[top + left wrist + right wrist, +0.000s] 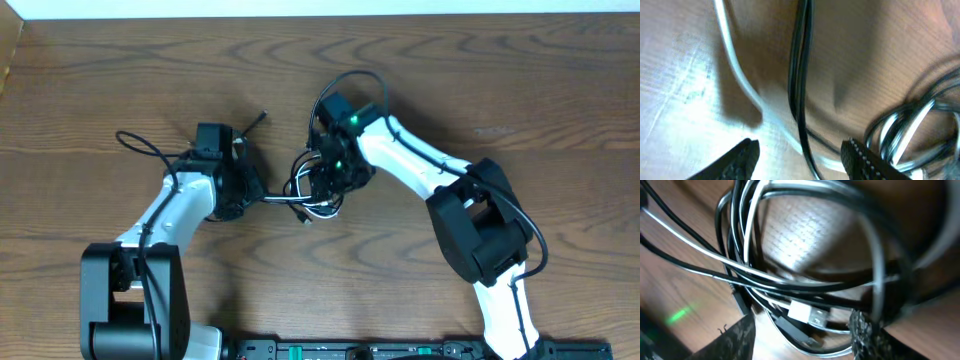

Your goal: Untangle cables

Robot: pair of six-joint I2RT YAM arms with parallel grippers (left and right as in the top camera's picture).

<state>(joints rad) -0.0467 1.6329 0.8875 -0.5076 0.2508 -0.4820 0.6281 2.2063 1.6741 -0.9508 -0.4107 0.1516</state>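
Observation:
The cables [316,190] lie in a tangled bundle of black and white loops at the table's middle. My right gripper [335,178] is directly over the bundle. In the right wrist view it [802,332] is open, with a white USB plug [806,313], a black plug [796,330] and several crossing strands between its fingers. My left gripper [246,196] is just left of the bundle. In the left wrist view it [802,157] is open, and a black cable [800,75] runs between its fingers. A white cable [735,65] curves beside it, and the loops [910,127] lie to the right.
A black strand [280,199] stretches from the bundle toward my left gripper. A black cable end [256,121] lies on the wood above the left gripper. The arms' own thicker wires loop at the left [140,145] and above the right wrist [350,80].

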